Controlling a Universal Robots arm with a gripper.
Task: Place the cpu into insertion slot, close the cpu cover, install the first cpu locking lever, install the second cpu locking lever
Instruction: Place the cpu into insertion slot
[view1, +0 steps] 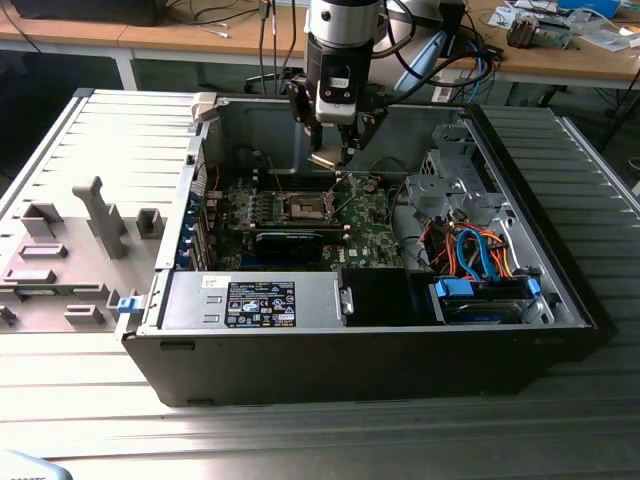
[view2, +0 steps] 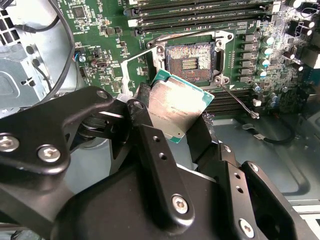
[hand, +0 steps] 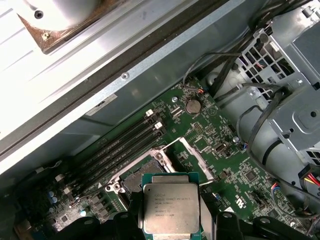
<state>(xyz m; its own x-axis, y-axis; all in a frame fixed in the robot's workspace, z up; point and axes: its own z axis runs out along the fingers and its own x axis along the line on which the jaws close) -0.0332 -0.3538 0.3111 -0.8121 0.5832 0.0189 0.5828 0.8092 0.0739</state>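
My gripper (view1: 334, 150) hangs inside the open computer case, shut on the cpu (view1: 327, 158), a small square chip with a silvery face and a green edge. In both wrist views the cpu (view2: 175, 111) (hand: 171, 209) sits between the black fingers (view2: 150, 131), above the green circuit board and apart from it. The insertion slot (view2: 191, 61) (view1: 305, 208) lies open on the board below, its dark centre bare; in the first wrist view the chip hides part of the slot (hand: 134, 182). The cpu cover (hand: 196, 157) stands flipped up beside the slot. A thin wire lever (view2: 239, 101) sticks out from the slot's corner.
Long black memory slots (view2: 200, 15) run beside the socket. A grey drive cage (view1: 450, 185) with orange and blue cables (view1: 478, 252) fills the case at the exterior view's right, and a power supply (view1: 255, 300) lies at the front. A grey moulded tray (view1: 70, 240) sits outside the case.
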